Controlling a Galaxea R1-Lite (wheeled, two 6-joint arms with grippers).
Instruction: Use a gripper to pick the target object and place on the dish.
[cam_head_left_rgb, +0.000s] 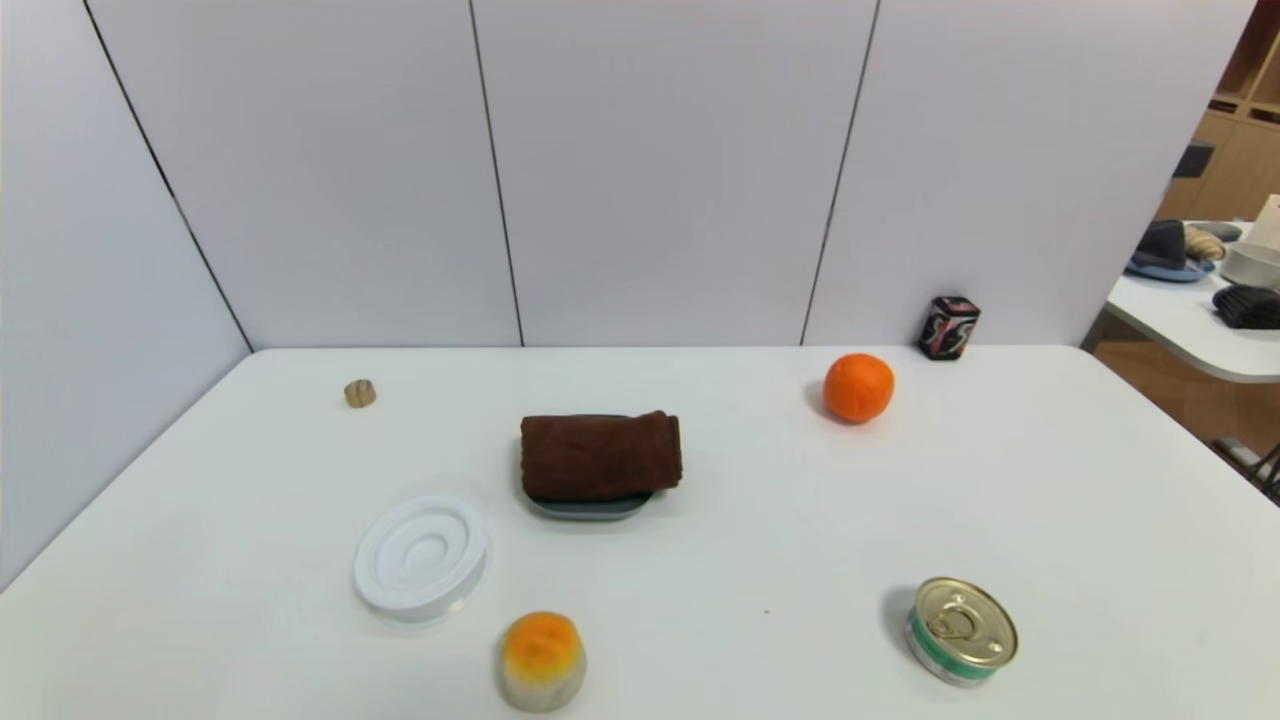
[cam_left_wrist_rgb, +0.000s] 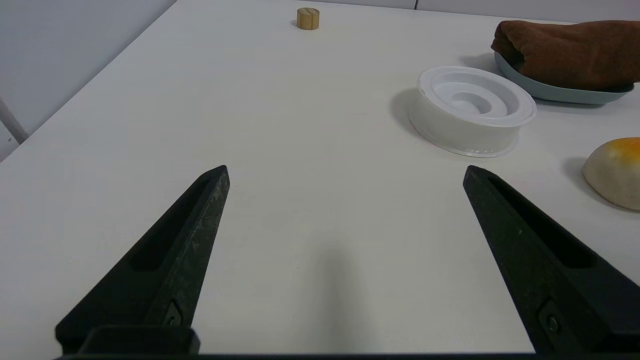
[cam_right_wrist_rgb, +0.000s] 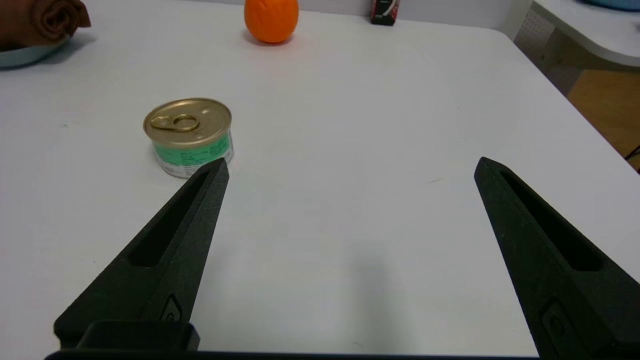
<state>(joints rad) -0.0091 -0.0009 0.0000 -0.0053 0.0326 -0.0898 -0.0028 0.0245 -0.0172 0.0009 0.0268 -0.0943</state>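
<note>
Has the left gripper spread wide over the near left part of the worktop, with bare surface showing between its fingers. Has the right gripper spread just as plainly over the near right part, likewise around bare surface. Toward the near edge, shows the orange-topped pale bun left of centre, and the gold-lidded can with its green band off toward the right edge. Slightly farther in, toward the left edge, shows the white round ridged container. Beyond that, around the middle between left and right edges, carries the brown rolled towel lying sideways on the blue-grey dish, its right end jutting past the rim. Toward the far edge, right of centre, shows the orange fruit; near the far left corner, the small wooden piece. Close to the far right corner, right by the far edge, shows the dark patterned box standing upright. Past the right edge, shows part of a separate white table
</note>
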